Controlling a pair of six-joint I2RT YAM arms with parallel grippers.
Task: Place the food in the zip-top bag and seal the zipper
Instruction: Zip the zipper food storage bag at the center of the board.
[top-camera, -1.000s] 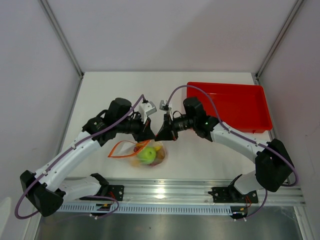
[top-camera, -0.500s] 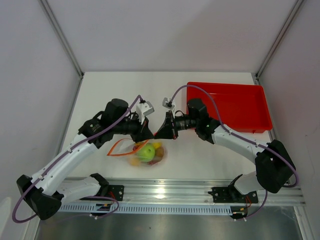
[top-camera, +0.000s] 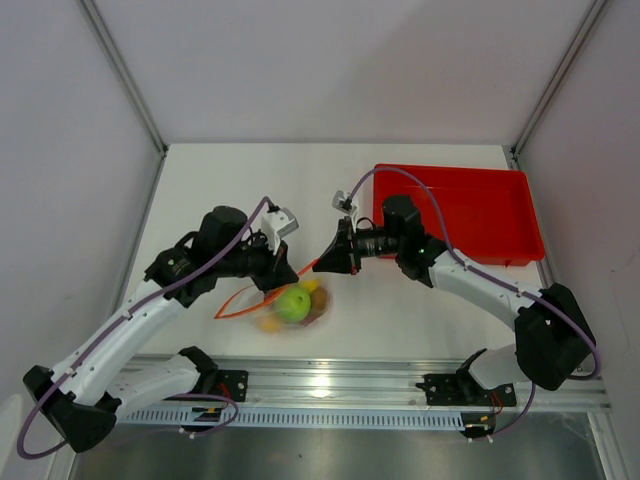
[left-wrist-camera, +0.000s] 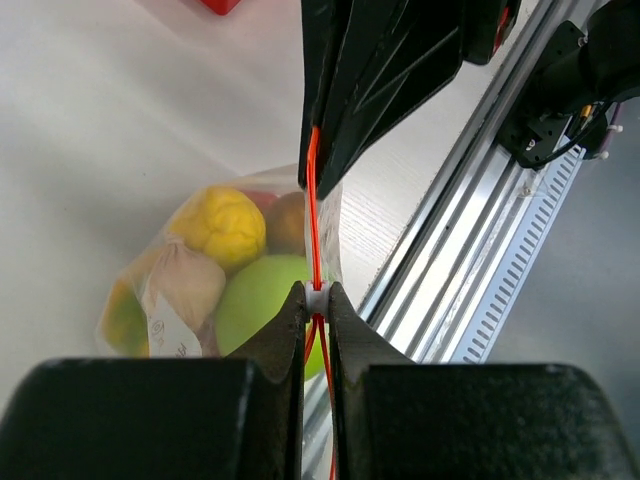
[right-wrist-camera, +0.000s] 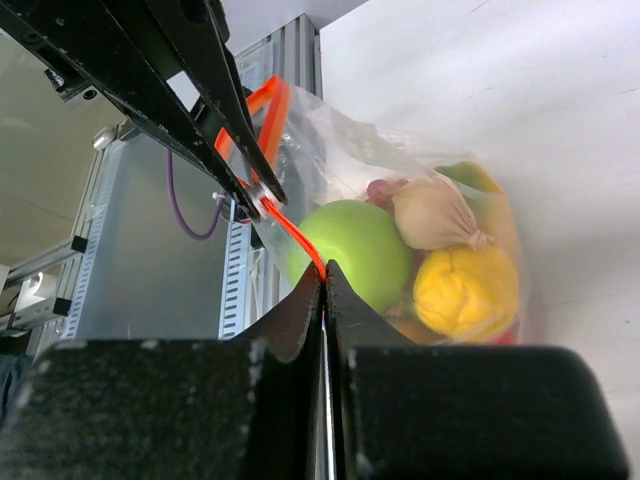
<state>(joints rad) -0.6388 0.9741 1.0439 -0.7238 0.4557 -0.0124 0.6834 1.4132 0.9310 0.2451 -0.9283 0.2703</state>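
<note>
The clear zip-top bag (top-camera: 300, 312) hangs between my two grippers near the table's front edge, with the food inside: a green apple (top-camera: 293, 304), a yellow fruit (left-wrist-camera: 225, 225), a brown kiwi (left-wrist-camera: 290, 222) and others. The orange-red zipper (top-camera: 240, 303) runs along its top edge. My left gripper (top-camera: 286, 272) is shut on the white slider (left-wrist-camera: 317, 296) on the zipper (left-wrist-camera: 312, 200). My right gripper (top-camera: 322, 266) is shut on the zipper's end (right-wrist-camera: 300, 240). The right wrist view shows the apple (right-wrist-camera: 355, 245) just below my right gripper (right-wrist-camera: 324, 268). Behind the slider the zipper's two strips stand apart.
A red rectangular tray (top-camera: 455, 210) lies at the back right of the white table. The aluminium rail (top-camera: 330, 378) with the arm bases runs along the near edge, close under the bag.
My left gripper has slid left along the zipper, away from the right gripper. The right gripper has kept its hold on the zipper's end and shifted slightly toward the table's far side.
</note>
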